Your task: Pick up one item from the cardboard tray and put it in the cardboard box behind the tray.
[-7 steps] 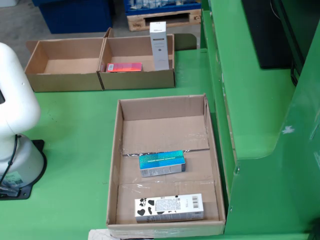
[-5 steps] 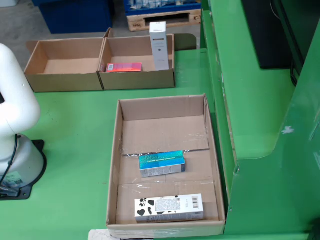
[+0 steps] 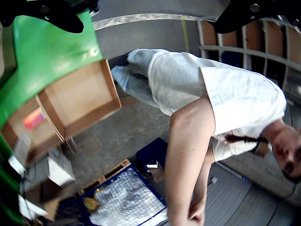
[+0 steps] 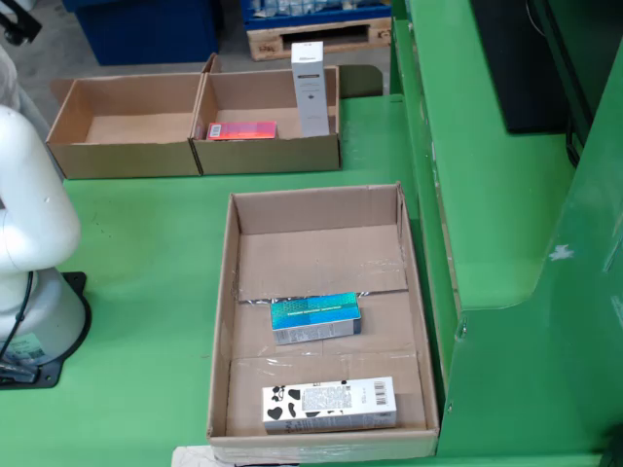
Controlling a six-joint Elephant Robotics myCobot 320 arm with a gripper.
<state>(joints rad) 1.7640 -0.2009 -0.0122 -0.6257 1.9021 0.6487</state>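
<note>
Showing only dark finger point(image 3: 56, 16) tips at the top edge of the wrist view, cropped by the frame; spread wide apart, gripping nothing. Cut off at the left edge of the fixed view: white arm point(image 4: 29, 219), rounded and glossy, gripper itself partly in shot there. Blurred in the wrist view: two boxes point(image 3: 70, 110) on green table point(image 3: 42, 56), plus a person point(image 3: 216, 99) in a white shirt.

Landmark: tray point(image 4: 226, 321), shallow corrugated cardboard with taped floor flaps. Inside it, mid-floor, teal box point(image 4: 315, 318), shiny, flat. Inside it, by the near wall, cow box point(image 4: 329, 404), white with black patches and a barcode. Behind the tray, twin open cartons: right carton point(image 4: 268, 154) holding a red pack point(image 4: 241, 130) lying flat and a tall white box point(image 4: 310, 89) upright; left carton point(image 4: 122, 156) beside it.
</note>
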